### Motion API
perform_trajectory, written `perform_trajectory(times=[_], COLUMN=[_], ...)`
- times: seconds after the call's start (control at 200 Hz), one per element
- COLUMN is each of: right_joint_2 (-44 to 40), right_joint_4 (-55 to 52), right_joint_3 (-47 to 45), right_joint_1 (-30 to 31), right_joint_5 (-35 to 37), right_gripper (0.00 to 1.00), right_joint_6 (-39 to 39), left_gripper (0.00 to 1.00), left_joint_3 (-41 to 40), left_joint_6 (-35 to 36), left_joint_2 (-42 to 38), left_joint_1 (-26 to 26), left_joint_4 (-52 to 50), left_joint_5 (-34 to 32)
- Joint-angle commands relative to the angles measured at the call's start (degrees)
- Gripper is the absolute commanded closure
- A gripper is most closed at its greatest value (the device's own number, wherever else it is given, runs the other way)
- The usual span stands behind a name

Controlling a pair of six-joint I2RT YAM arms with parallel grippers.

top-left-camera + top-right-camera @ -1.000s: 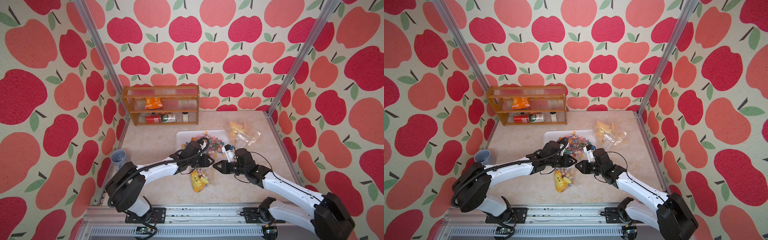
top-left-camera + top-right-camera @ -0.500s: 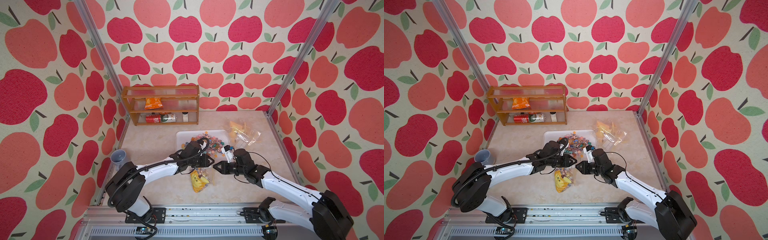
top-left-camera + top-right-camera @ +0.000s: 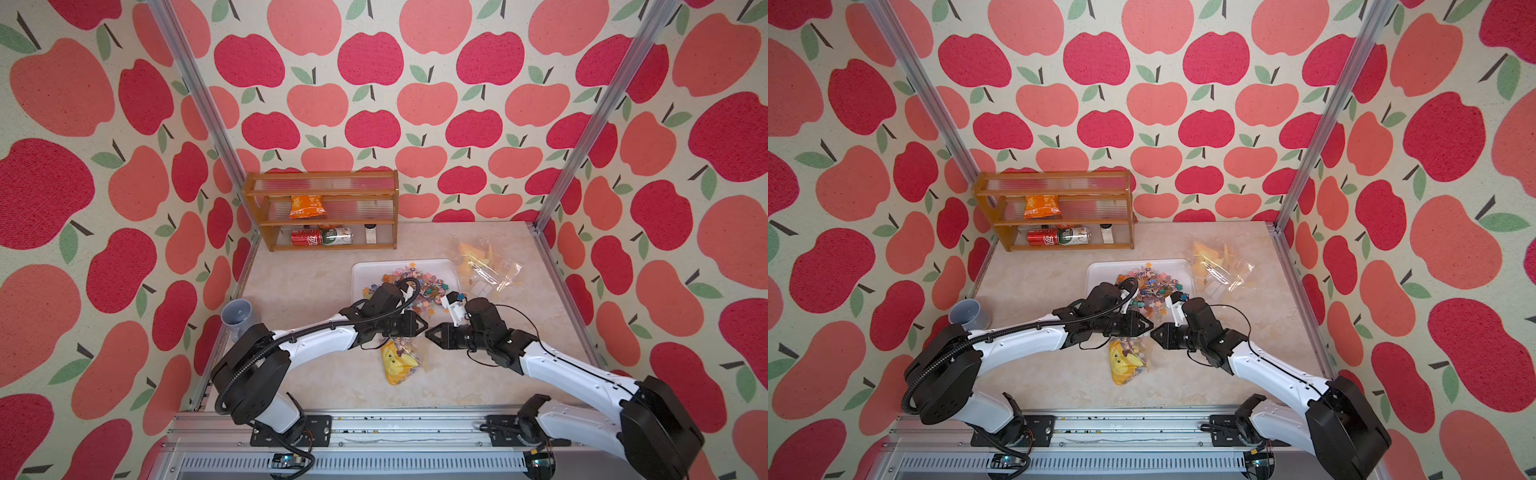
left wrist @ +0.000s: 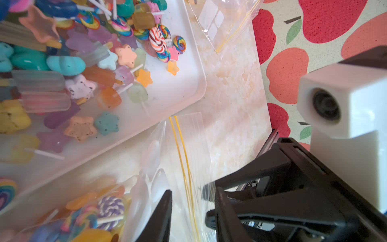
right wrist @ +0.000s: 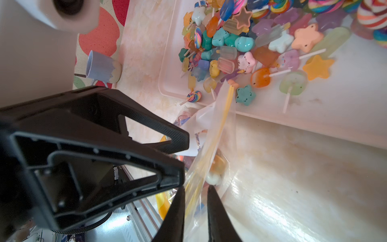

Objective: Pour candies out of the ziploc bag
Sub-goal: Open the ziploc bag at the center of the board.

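The ziploc bag (image 3: 401, 359) lies in front of the white tray (image 3: 361, 274), its yellow-zipped mouth (image 4: 184, 159) raised towards the tray. Some candies (image 4: 109, 207) are inside it. Many more candies (image 3: 419, 286) are heaped in the tray. Above the bag's mouth, both grippers meet tip to tip. My left gripper (image 4: 192, 189) is open, with smooth film and the zip lines showing between its jaws. My right gripper (image 5: 195, 188) is slightly open around the bag's zip edge, with a narrow gap filled by film.
A wooden shelf (image 3: 322, 212) at the back left holds an orange packet (image 3: 306, 207) and cans (image 3: 322, 237). A grey cup (image 3: 239, 316) stands by the left wall. Another clear bag (image 3: 486, 266) lies behind the tray on the right. Metal posts mark the back corners.
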Motion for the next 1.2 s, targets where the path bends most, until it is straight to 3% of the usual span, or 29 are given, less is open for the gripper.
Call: perform_trajectory(times=[0.0,1.191], right_joint_2=[0.2,-2.7], right_joint_4=[0.5,-2.7], right_joint_3=[1.5,0.7], right_joint_1=[0.6,0.6], right_joint_5=[0.6,2.9], right_gripper=[0.79,0.80], right_joint_6=[-1.3,-1.4], left_gripper=[0.67,0.72], left_joint_3=[2.7,3.4], left_joint_6=[2.3,3.1], left_joint_2=[1.3,3.6], left_joint_1=[-0.7,-1.3], left_joint_4=[-3.7,-6.7], left_joint_5=[-1.5,-3.6])
